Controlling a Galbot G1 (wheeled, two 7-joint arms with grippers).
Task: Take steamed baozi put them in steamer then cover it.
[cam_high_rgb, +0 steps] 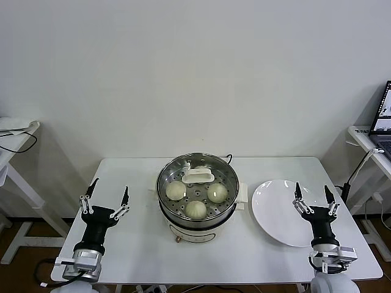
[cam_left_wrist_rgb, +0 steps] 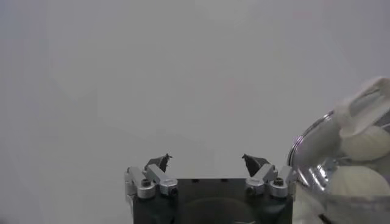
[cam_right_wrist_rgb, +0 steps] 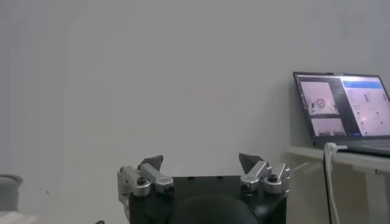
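On a white tabletop [cam_high_rgb: 134, 244] the steamer [cam_high_rgb: 197, 210] stood at centre with its glass lid [cam_high_rgb: 198, 176] apparently already on and three steamed baozi [cam_high_rgb: 195, 209] visible through it, a fourth possibly hidden under the lid's white handle; the white plate [cam_high_rgb: 278, 213] to its right lay bare. The left end effector [cam_high_rgb: 104, 203] and right end effector [cam_high_rgb: 315, 199] hovered at either side, both spread wide and holding nothing. The likeliest trouble looked like a lid seated crooked on the rim, which a passing arm could knock loose.
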